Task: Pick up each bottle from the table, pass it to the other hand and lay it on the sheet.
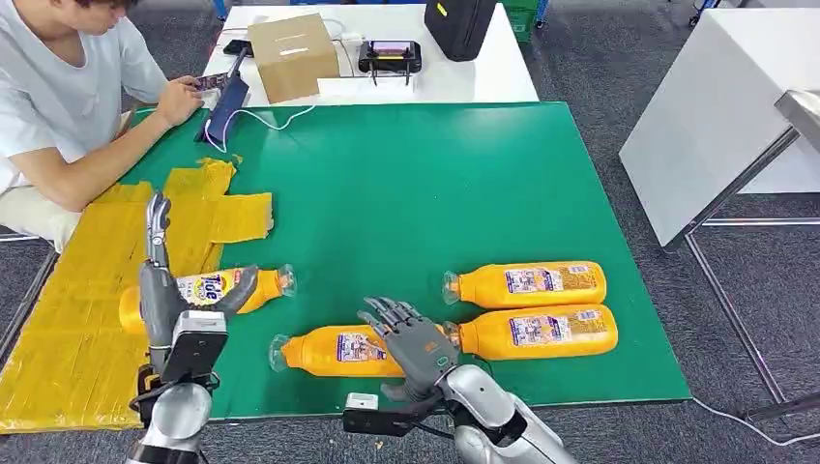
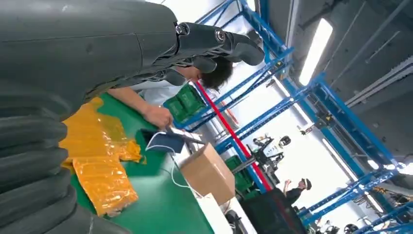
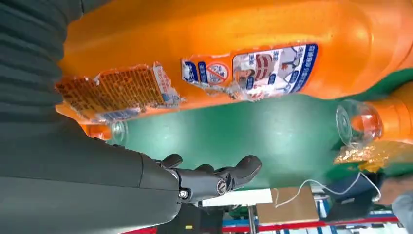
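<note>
Progress: one bottle [image 1: 208, 292] lies on yellow sheet [image 1: 68, 338], partly over its edge. Three bottles [image 1: 527, 284] remain on green table [image 1: 406, 184]. Right hand [image 1: 411, 338], fingers spread, hovers at nearest bottle [image 1: 334, 350]; not gripped. Left hand [image 1: 160, 280] raised, fingers extended, empty.

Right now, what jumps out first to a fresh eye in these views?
Four orange bottles lying on the green table: one on the yellow sheet under the raised left hand, one at the near edge beside the right hand, and a side-by-side pair to the right. A person sits at the far left corner.
</note>
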`<action>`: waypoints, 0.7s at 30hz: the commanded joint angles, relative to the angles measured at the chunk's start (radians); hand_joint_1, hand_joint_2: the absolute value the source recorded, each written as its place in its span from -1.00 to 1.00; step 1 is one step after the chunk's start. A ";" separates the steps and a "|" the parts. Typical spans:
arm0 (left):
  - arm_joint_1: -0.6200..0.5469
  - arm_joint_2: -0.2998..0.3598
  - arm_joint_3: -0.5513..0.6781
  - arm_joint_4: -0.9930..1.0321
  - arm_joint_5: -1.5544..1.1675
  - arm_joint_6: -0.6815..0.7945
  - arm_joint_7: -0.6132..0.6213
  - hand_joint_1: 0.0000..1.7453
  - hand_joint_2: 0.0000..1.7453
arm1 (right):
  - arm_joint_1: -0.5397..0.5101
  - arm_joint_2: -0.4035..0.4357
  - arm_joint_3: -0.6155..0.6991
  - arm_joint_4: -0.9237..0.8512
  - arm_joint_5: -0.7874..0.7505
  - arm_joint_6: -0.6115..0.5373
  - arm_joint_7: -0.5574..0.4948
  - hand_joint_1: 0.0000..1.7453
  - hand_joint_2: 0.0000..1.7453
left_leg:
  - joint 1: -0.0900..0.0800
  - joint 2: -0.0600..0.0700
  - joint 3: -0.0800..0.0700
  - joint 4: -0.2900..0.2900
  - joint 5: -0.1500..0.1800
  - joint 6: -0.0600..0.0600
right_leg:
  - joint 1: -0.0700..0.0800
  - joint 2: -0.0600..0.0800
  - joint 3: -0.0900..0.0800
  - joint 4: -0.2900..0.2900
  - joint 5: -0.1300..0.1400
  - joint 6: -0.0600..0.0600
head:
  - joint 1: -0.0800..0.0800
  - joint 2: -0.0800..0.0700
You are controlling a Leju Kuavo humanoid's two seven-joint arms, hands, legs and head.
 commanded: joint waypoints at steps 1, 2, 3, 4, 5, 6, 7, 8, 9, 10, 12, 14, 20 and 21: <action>-0.010 -0.007 -0.015 0.013 0.001 -0.005 0.007 -1.00 1.00 | -0.045 0.003 0.023 0.091 -0.001 -0.005 0.003 -1.00 1.00 | 0.001 0.000 0.005 0.000 -0.002 -0.001 | 0.001 0.004 0.005 -0.001 -0.001 -0.001 | 0.000 0.000; -0.010 -0.007 -0.015 0.013 0.001 -0.005 0.007 -1.00 1.00 | -0.045 0.003 0.023 0.091 -0.001 -0.005 0.003 -1.00 1.00 | 0.000 -0.001 0.003 0.000 -0.001 -0.001 | 0.000 0.003 0.003 -0.001 -0.001 -0.001 | 0.000 0.000; -0.010 -0.007 -0.015 0.013 0.001 -0.005 0.007 -1.00 1.00 | -0.045 0.003 0.023 0.091 -0.001 -0.005 0.003 -1.00 1.00 | 0.001 0.000 0.002 -0.001 -0.001 -0.001 | 0.000 0.003 0.003 -0.001 0.000 -0.001 | 0.000 0.000; -0.010 -0.007 -0.015 0.013 0.001 -0.005 0.007 -1.00 1.00 | -0.045 0.003 0.023 0.091 -0.001 -0.005 0.003 -1.00 1.00 | 0.001 -0.001 0.004 0.000 -0.002 -0.001 | 0.001 0.004 0.005 -0.001 -0.001 -0.001 | 0.000 0.000; -0.010 -0.007 -0.015 0.013 0.001 -0.005 0.007 -1.00 1.00 | -0.045 0.003 0.023 0.091 -0.001 -0.005 0.003 -1.00 1.00 | 0.001 0.000 0.003 0.000 -0.001 -0.001 | 0.000 0.003 0.003 -0.001 -0.001 -0.001 | 0.000 0.000; -0.010 -0.007 -0.015 0.013 0.001 -0.005 0.007 -1.00 1.00 | -0.045 0.003 0.023 0.091 -0.001 -0.005 0.003 -1.00 1.00 | 0.001 0.000 0.003 0.000 -0.001 -0.001 | 0.000 0.003 0.003 -0.001 -0.001 -0.001 | 0.000 0.000; -0.010 -0.007 -0.015 0.013 0.001 -0.005 0.007 -1.00 1.00 | -0.045 0.003 0.023 0.091 -0.001 -0.005 0.003 -1.00 1.00 | 0.001 -0.001 0.004 0.000 -0.002 -0.001 | 0.001 0.004 0.004 -0.001 -0.001 -0.001 | 0.000 0.000; -0.010 -0.007 -0.015 0.013 0.001 -0.005 0.007 -1.00 1.00 | -0.045 0.003 0.023 0.091 -0.001 -0.005 0.003 -1.00 1.00 | 0.001 -0.001 0.003 0.000 -0.001 -0.001 | 0.000 0.003 0.004 -0.001 -0.001 -0.001 | 0.000 0.000; -0.010 -0.007 -0.015 0.013 0.001 -0.005 0.007 -1.00 1.00 | -0.045 0.003 0.023 0.091 -0.001 -0.005 0.003 -1.00 1.00 | 0.002 -0.001 0.005 0.000 -0.003 -0.001 | 0.001 0.005 0.006 -0.001 -0.002 -0.002 | 0.000 0.000; -0.010 -0.007 -0.015 0.013 0.001 -0.005 0.007 -1.00 1.00 | -0.045 0.003 0.023 0.091 -0.001 -0.005 0.003 -1.00 1.00 | 0.001 0.000 0.004 0.000 -0.002 -0.001 | 0.001 0.004 0.004 -0.001 -0.001 -0.001 | 0.000 0.000; -0.010 -0.007 -0.015 0.013 0.001 -0.005 0.007 -1.00 1.00 | -0.045 0.003 0.023 0.091 -0.001 -0.005 0.003 -1.00 1.00 | 0.001 -0.001 0.005 0.000 -0.002 -0.001 | 0.001 0.005 0.005 -0.001 -0.002 -0.002 | 0.000 0.000; -0.006 -0.007 -0.019 0.003 0.001 -0.007 0.010 -1.00 1.00 | -0.049 0.011 0.012 0.115 0.058 -0.005 0.046 -1.00 1.00 | 0.001 -0.001 0.005 0.000 -0.002 -0.001 | 0.001 0.005 0.005 -0.001 -0.002 -0.002 | 0.000 0.000; -0.016 -0.008 -0.049 0.002 0.008 -0.020 0.018 -1.00 1.00 | -0.091 0.045 -0.017 0.254 0.128 0.024 0.088 -1.00 1.00 | 0.001 -0.001 0.004 -0.001 -0.001 -0.001 | 0.000 0.003 0.004 -0.001 -0.001 -0.001 | 0.000 0.000; -0.020 -0.008 -0.054 0.011 0.009 -0.020 0.020 -1.00 1.00 | -0.102 0.050 -0.019 0.283 0.136 0.028 0.095 -1.00 1.00 | 0.001 -0.001 0.005 0.000 -0.002 -0.001 | 0.001 0.005 0.005 -0.001 -0.001 -0.002 | 0.000 0.000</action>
